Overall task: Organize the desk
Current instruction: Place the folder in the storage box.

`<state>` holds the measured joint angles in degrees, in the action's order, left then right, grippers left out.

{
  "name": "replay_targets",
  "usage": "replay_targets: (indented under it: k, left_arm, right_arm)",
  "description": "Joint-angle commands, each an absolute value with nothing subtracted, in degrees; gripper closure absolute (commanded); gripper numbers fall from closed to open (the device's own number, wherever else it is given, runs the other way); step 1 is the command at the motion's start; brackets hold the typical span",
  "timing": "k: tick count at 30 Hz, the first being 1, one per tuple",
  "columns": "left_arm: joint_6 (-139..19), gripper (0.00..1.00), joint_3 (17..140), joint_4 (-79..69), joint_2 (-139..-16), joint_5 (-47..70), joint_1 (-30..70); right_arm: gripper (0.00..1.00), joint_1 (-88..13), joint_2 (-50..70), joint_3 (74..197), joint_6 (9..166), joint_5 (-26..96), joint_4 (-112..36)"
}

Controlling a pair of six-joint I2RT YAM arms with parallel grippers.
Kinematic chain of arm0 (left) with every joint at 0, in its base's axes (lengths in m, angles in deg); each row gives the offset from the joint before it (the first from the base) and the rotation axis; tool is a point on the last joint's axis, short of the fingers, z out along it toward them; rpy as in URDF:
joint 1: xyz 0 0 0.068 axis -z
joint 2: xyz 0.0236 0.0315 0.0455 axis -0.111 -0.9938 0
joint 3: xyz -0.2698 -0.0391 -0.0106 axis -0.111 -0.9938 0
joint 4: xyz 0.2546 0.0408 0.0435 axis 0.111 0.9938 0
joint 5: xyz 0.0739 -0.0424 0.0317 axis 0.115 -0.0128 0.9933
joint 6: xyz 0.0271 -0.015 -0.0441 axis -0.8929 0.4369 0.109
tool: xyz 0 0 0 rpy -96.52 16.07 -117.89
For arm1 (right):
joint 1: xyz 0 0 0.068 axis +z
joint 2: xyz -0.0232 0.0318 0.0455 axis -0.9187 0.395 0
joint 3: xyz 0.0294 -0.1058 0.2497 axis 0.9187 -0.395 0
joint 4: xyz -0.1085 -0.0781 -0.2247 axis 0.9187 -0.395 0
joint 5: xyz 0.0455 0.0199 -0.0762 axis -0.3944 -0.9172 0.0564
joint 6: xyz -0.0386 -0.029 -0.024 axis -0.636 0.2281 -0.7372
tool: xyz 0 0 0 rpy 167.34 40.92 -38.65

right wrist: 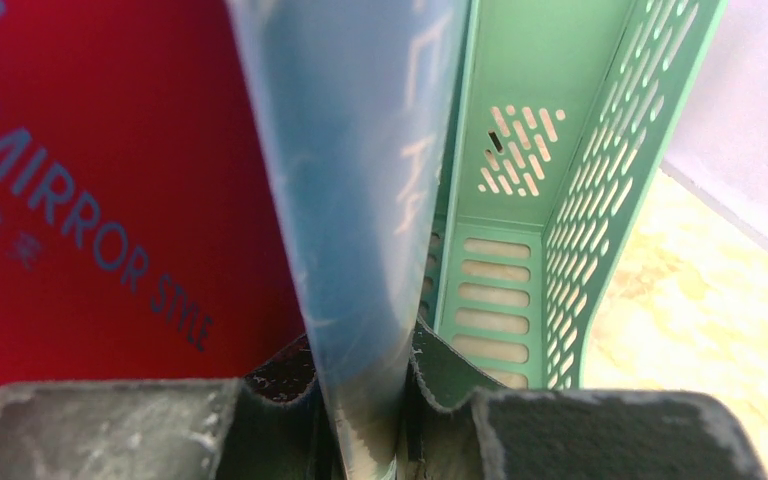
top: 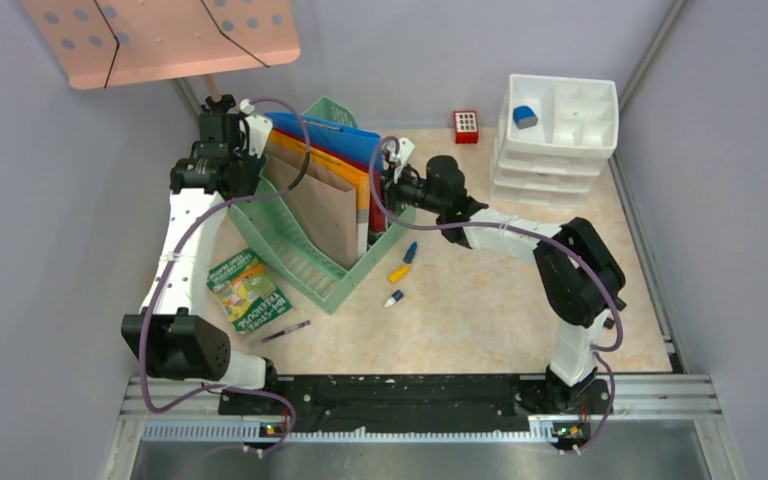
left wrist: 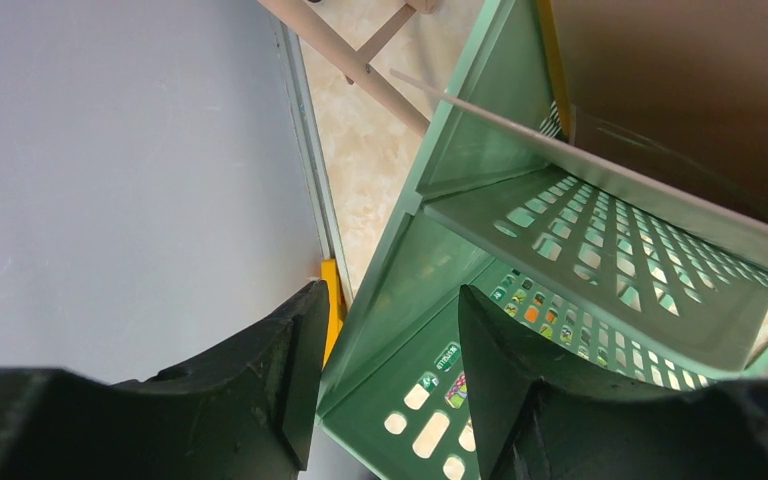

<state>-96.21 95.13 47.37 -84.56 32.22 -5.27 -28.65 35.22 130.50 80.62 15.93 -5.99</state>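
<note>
On the beige desk (top: 480,310) stands a green file rack (top: 310,270) holding blue (top: 330,135), orange (top: 330,165), brown (top: 320,205) and red folders. My right gripper (top: 385,185) reaches in from the right. In the right wrist view it (right wrist: 360,350) is shut on the edge of the blue folder (right wrist: 360,150), with the red folder (right wrist: 80,180) beside it and an empty rack slot (right wrist: 520,200) to the right. My left gripper (top: 235,150) is at the rack's back left corner. In its own view it (left wrist: 390,290) is open and straddles the rack's end wall (left wrist: 440,230).
A green booklet (top: 248,290) and a pen (top: 285,331) lie left of the rack. Blue (top: 411,251), yellow (top: 399,272) and white (top: 393,298) markers lie to its right. A red box (top: 466,126) and white drawer unit (top: 558,130) stand at the back right. A pink perforated plate (top: 160,35) hangs over the back left.
</note>
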Motion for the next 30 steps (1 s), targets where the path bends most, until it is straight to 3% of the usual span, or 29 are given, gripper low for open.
replay_targets:
  k: [1, 6, 16, 30]
  left_arm:
    - [-96.11, 0.45, 96.22, 47.75, -82.8, 29.48, -5.38]
    - [-96.52, 0.45, 95.93, 47.61, -82.55, 28.86, -5.33]
    - [-98.01, 0.45, 95.03, 46.25, -82.52, 27.61, -5.39]
    - [-100.53, 0.45, 94.35, 45.28, -82.27, 27.14, -5.38]
  right_arm:
    - [1.0, -27.01, 32.38, 128.02, 78.68, 16.73, -6.64]
    - [0.93, -27.03, 32.79, 126.93, 79.14, 17.22, -7.39]
    - [0.6, -26.99, 30.51, 125.11, 80.17, 18.54, -10.42]
    - [0.39, -27.14, 21.06, 129.44, 76.61, 24.29, -23.28]
